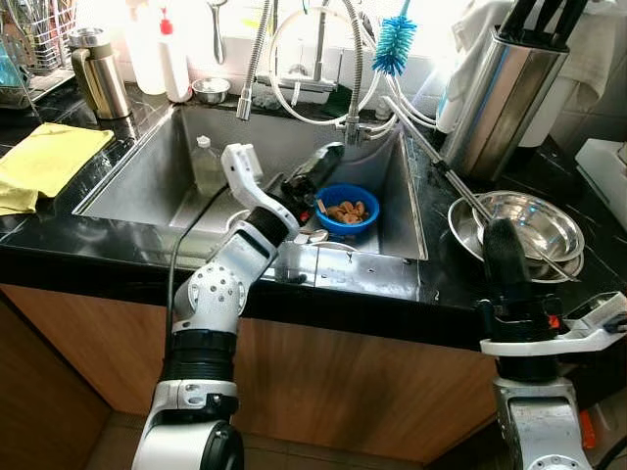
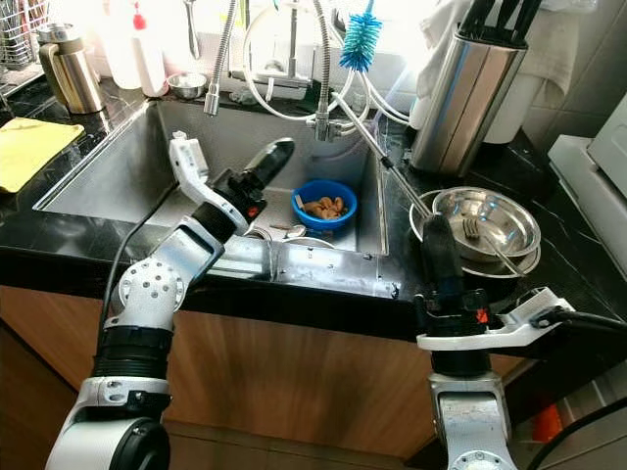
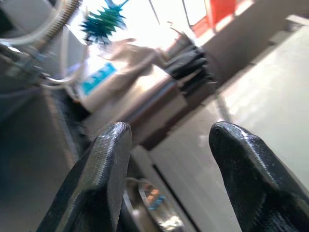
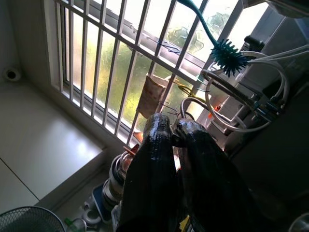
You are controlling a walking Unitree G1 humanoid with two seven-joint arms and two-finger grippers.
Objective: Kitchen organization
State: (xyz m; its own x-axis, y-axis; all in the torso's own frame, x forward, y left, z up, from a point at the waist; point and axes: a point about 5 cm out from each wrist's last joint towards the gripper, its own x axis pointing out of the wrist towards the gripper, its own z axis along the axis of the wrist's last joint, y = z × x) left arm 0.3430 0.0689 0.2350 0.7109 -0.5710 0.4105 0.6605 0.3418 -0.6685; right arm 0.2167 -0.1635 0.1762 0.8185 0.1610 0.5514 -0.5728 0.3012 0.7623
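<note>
Seemingly, we've barely begun. Our left gripper (image 1: 328, 157), fingers spread, hovers empty over the sink (image 1: 147, 176); the blue bowl (image 1: 347, 209) awaits. Right gripper (image 2: 438, 235) is pressed together.

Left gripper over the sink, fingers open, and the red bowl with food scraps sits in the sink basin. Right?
Not quite: the bowl is blue, not red, as the left eye view shows. The rest holds: it contains brown food scraps and sits in the sink basin, and the left gripper is over the sink with its fingers open.
</note>
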